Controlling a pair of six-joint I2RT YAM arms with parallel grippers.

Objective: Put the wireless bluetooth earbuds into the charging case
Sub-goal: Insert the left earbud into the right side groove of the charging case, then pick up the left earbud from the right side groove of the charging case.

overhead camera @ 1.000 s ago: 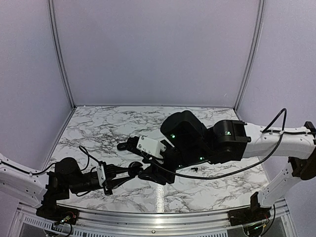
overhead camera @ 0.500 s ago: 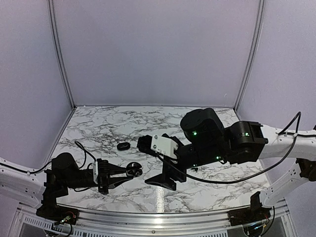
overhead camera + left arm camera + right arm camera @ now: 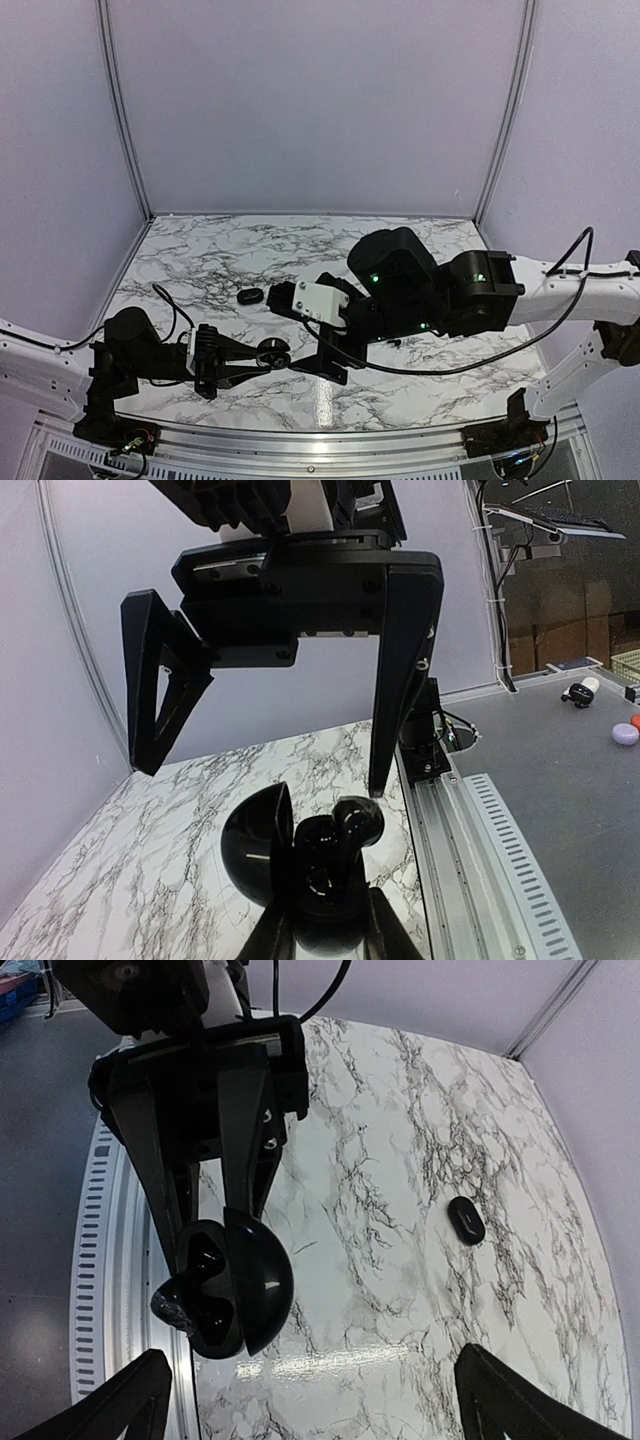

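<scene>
holding the open charging case (image 3: 320, 875), the left end effector (image 3: 325, 925) pinches it. one earbud (image 3: 357, 820) sits inside. the right end effector (image 3: 260, 780) hangs spread just above the case. a small black piece (image 3: 466, 1219), perhaps another earbud, lies on the bench (image 3: 400, 1140) well apart from the case, so i judge the task only partly done.

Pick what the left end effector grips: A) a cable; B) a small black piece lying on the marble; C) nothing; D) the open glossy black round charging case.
D: the left end effector is shut on the glossy black round charging case, lid raised.
</scene>
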